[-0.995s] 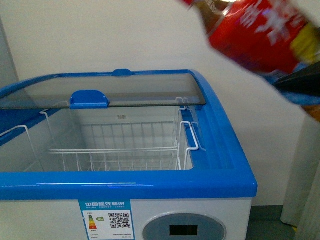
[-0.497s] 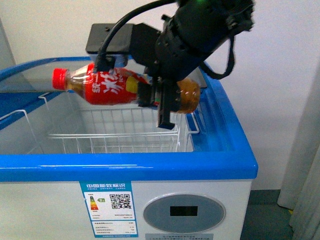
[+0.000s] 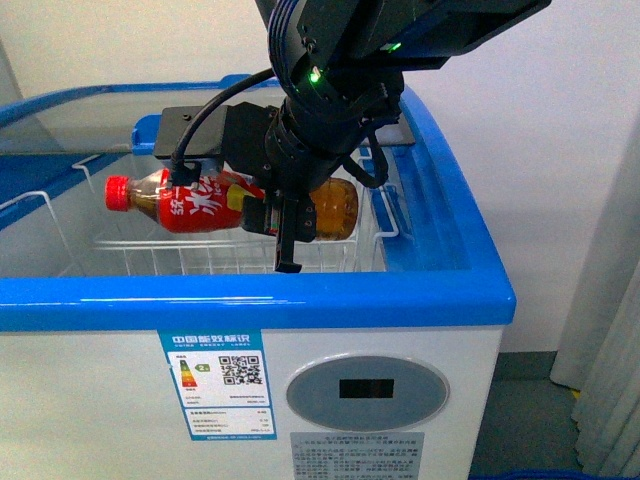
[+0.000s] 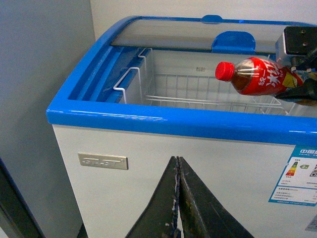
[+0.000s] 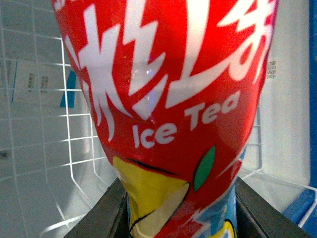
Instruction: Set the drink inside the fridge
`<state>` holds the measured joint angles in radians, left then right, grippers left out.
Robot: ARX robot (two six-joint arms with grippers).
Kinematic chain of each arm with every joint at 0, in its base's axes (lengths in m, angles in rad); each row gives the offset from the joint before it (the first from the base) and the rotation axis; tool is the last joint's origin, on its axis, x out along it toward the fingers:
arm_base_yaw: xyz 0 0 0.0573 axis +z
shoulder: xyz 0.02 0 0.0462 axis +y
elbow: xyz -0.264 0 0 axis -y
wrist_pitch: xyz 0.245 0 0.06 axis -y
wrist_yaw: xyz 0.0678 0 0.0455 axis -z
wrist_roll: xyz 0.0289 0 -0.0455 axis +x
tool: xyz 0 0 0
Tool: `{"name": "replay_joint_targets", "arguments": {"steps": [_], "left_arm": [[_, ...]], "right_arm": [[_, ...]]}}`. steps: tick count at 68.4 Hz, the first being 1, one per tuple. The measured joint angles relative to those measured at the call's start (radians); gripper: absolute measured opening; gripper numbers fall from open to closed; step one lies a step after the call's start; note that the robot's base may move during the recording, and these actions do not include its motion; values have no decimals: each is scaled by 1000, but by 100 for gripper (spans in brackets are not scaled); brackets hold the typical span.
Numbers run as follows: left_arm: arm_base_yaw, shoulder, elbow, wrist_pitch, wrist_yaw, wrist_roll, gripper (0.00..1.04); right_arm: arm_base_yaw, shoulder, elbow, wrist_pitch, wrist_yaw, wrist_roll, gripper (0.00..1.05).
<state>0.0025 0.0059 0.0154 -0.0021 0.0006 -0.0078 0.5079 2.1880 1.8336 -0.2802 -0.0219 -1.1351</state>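
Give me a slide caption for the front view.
Right pincer holds the drink sideways above the wire basket of the open fridge.

Place: a plain indoor room fitted out like a shop corner; whether it is a real shop or a test room cannot be told.
Main fixture: a white chest fridge [image 3: 250,420] with a blue rim, the display kind used for selling cold goods.
Lid: curved sliding glass lid [image 4: 198,32].
Inside: white wire baskets [image 4: 188,91].
Stickers: an energy label [image 3: 223,385] with a QR code and Chinese characters.
Front: a grey oval panel [image 3: 366,392] with 1 dark display.
Goods: a packaged drink [image 3: 195,205] labelled "Ice Tea".
Surroundings: a bare white wall [image 3: 540,120], a grey panel [image 4: 44,74], a pale curtain [image 3: 610,350].
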Motion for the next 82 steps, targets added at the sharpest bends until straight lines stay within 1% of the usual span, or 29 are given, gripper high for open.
{"name": "replay_joint_targets", "arguments": {"steps": [11,21,29,34,39,43,48,59,72,82], "left_arm": [[0,0,0,0,0,0,3],[0,0,0,0,0,0,3],[0,0,0,0,0,0,3],[0,0,0,0,0,0,3],[0,0,0,0,0,0,3],[0,0,0,0,0,0,3],[0,0,0,0,1,0,3],[0,0,0,0,0,0,3],[0,0,0,0,0,0,3],[0,0,0,0,0,0,3]], "right_arm": [[-15,75,70,22,24,14,39],[-16,111,88,57,57,6,39],[-16,148,121,102,93,0,39],[-21,183,142,173,131,-37,39],[-27,209,140,174,98,-38,39],[-18,213,102,175,95,-77,39],[-7,212,83,177,71,-56,39],[7,233,40,151,64,-34,39],[-2,277,81,114,66,15,39],[-5,304,122,94,48,48,39]]}}
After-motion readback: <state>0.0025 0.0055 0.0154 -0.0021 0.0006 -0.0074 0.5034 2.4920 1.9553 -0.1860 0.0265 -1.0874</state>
